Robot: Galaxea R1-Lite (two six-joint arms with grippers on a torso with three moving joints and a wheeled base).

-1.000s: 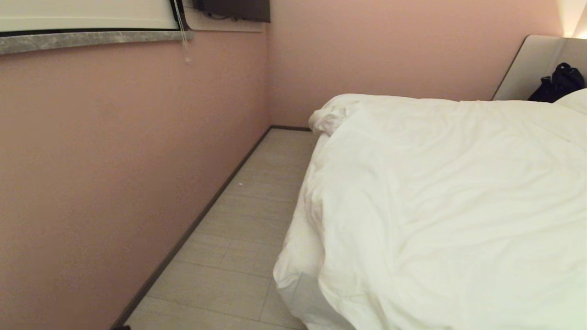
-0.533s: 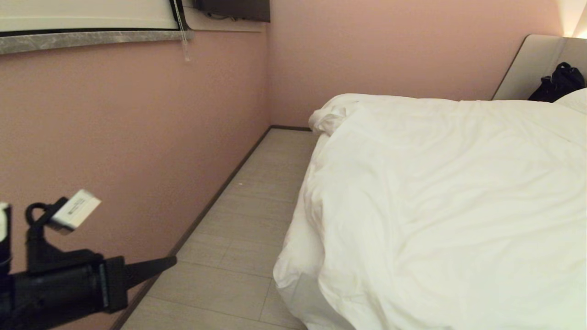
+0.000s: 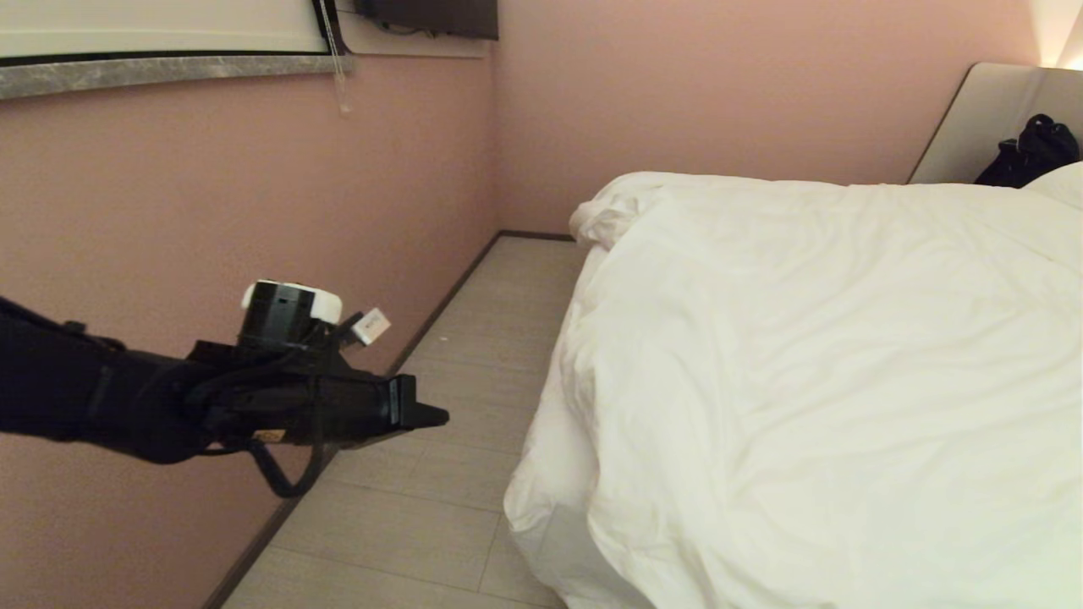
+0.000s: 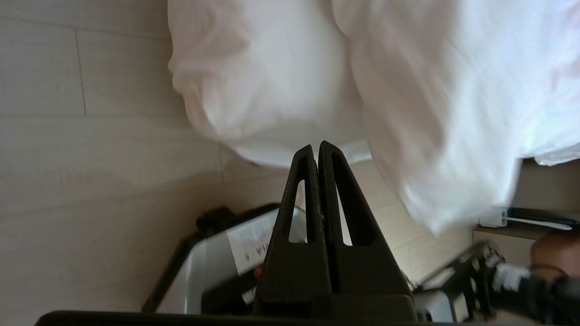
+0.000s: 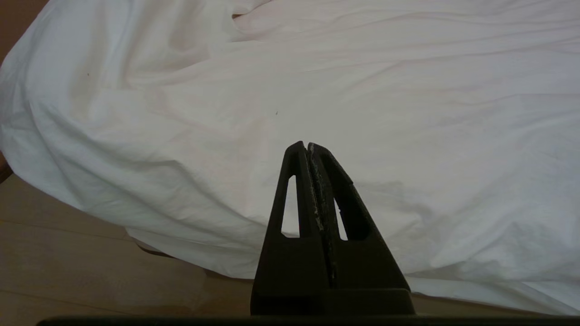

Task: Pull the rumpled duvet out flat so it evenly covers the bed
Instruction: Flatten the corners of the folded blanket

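Left claw (image 3: 436, 415) sticks out from the left side over the floor (image 3: 440, 406), with its two black fingers pressed together and nothing between them. It points toward the bed (image 3: 563, 541) but is apart from it, with bare floor in the gap. In the left wrist view the same claw (image 4: 316, 146) is closed tight, and its tip lines up with a white corner of bedding that hangs down near the floor.

Right claw (image 5: 304, 146) is closed too, its fingers together and empty. It does not show in the head view. Its own camera shows it low beside the bed, pointing at the duvet (image 5: 344, 99), which fills most of that view and hangs over the edge toward the floor.

On the bed, the duvet (image 3: 829, 381) is big, white and puffy, with many soft creases. It covers most of the bed and drapes down over the near corner. At the far corner it is bunched up in a small lump.

Farther back, a pink wall (image 3: 211, 211) runs along the floor on the left. A pale headboard (image 3: 973, 127) stands at the far right, with a black bag (image 3: 1032, 152) against it and a bit of white pillow (image 3: 1062, 184) just below.
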